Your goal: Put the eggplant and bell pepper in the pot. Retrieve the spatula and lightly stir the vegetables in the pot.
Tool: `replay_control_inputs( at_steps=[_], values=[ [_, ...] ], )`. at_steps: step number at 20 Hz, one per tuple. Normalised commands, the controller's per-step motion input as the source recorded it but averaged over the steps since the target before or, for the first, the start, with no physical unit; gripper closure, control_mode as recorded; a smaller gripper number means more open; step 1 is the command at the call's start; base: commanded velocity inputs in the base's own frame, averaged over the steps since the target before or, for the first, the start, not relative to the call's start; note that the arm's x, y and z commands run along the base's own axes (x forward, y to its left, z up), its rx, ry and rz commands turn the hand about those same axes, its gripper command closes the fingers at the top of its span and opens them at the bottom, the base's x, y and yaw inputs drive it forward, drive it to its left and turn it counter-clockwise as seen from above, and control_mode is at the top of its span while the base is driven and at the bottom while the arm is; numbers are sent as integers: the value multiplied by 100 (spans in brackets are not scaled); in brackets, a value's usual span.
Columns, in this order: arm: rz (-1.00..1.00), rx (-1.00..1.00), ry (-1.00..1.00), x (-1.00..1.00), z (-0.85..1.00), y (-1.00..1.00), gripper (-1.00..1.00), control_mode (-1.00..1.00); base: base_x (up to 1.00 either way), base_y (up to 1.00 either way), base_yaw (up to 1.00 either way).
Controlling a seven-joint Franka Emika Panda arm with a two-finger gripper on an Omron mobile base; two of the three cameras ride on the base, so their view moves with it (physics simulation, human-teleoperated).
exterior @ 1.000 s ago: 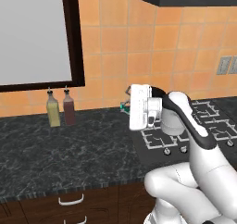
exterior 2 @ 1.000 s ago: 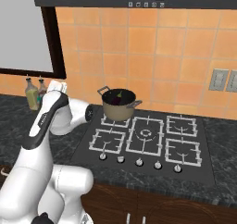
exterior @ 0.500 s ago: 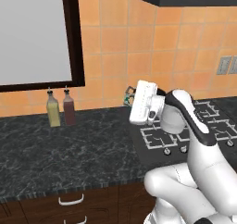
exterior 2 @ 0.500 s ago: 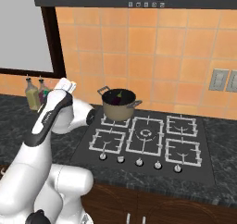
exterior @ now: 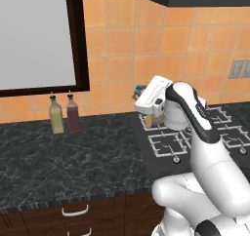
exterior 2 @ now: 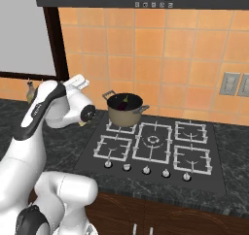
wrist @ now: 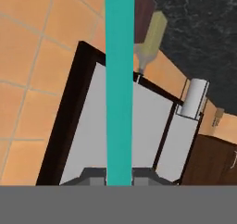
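Teal spatula [wrist: 119, 79] in clenched claw [wrist: 119, 179], two bottles [exterior: 64, 114] beside window [exterior: 36, 35]

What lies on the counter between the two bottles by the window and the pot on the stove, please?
In the left base view, the black counter between the bottles and the stove is bare. The pot shows in the right base view.

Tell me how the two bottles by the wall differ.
Colour: the left bottle is pale yellow-olive, while the right bottle is dark red. Place: the yellow one stands further from the stove, the red one nearer to it. They share the same slim shape with a narrow neck and small spout, both stand upright side by side on the dark counter against the tiled wall.
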Motion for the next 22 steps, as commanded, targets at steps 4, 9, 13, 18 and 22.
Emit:
replay_control_inputs(
  at_steps=[4, 9, 13, 18, 22],
  values=[
    [-7, 19, 10, 22, 3, -29, 100, -100, 0, 0, 0],
    [-26, 29, 9, 41, 12, -23, 100, -100, 0, 0, 0],
    [-17, 0, 8, 37, 6, -27, 100, -100, 0, 0, 0],
    [-7, 0, 1, 57, 1, -68, 100, -100, 0, 0, 0],
    [-4, 0, 0, 43, 0, -74, 100, -100, 0, 0, 0]
  ],
)
